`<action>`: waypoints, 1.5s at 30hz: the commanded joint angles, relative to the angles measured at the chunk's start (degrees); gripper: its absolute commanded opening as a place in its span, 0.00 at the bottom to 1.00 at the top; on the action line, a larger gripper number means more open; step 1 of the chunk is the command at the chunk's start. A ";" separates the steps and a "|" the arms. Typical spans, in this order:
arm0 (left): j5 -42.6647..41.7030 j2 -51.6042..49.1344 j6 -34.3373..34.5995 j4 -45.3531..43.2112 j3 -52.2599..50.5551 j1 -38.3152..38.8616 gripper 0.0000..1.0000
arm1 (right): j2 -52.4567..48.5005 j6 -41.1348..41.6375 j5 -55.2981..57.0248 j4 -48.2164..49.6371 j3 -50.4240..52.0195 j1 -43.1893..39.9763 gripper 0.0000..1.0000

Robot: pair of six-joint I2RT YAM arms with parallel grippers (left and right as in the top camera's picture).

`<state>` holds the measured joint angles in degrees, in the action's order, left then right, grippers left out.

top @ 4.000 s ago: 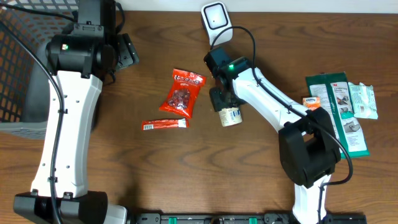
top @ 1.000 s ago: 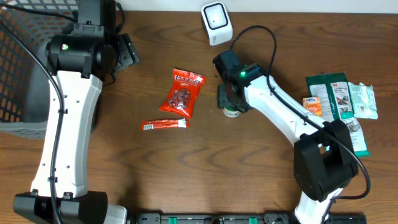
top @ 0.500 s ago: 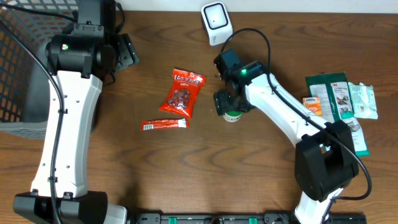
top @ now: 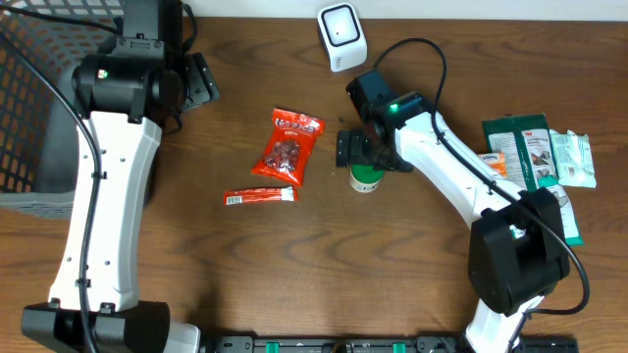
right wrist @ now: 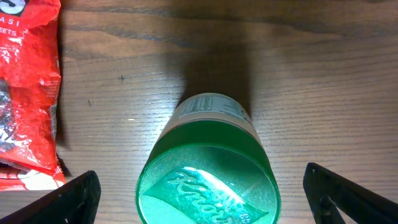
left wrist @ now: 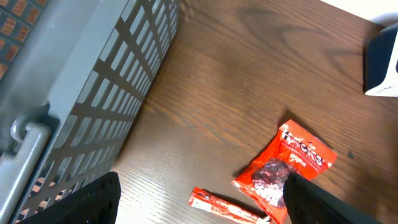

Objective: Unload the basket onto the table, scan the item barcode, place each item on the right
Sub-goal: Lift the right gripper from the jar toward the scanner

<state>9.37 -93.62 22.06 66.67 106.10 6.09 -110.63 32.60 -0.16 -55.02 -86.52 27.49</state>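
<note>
1. Dark wood-grain table [top: 294, 275] carries all items. A grey wire basket [top: 29, 108] stands at one end.
2. Right gripper [top: 367, 155]: its fingers [right wrist: 68, 199] are spread to full width and hold nothing. The right wrist view shows one finger at each lower corner, with bare table between each and the jar.
3. Task item: a green-lidded shaker jar [top: 365, 179] stands upright on the table between the right fingers, touching neither. A printed label shows on its side below the lid; no barcode can be made out.
4. White barcode scanner [top: 340, 34] sits beyond the right fingertips at the far table edge, apart from the jar.
5. Red snack pouch [top: 287, 147] lies flat outside the right finger nearer the basket. A red stick packet [top: 259, 196] lies close beside the pouch.
6. Left gripper [top: 201, 83]: fingers spread wide, empty, raised above the table. In the left wrist view the pouch and stick packet lie ahead of its fingertips, the basket off to one side.
7. Assorted flat packets [top: 535, 167] lie well apart from both sets of fingers.
</note>
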 commanded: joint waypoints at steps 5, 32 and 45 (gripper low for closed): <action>0.52 1.14 -0.37 0.17 0.35 -0.17 0.84 | 1.44 6.62 0.07 -1.11 -1.09 -0.57 0.99; 0.52 1.14 -0.37 0.15 0.35 -0.17 0.84 | 1.18 9.07 1.18 -2.64 0.76 1.49 0.82; 0.52 1.14 -0.37 0.17 0.35 -0.17 0.84 | 1.18 9.14 2.25 0.59 2.25 1.86 0.78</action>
<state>9.37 -93.62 22.06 66.67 106.10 6.09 -110.61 41.34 0.93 -54.59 -84.88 28.69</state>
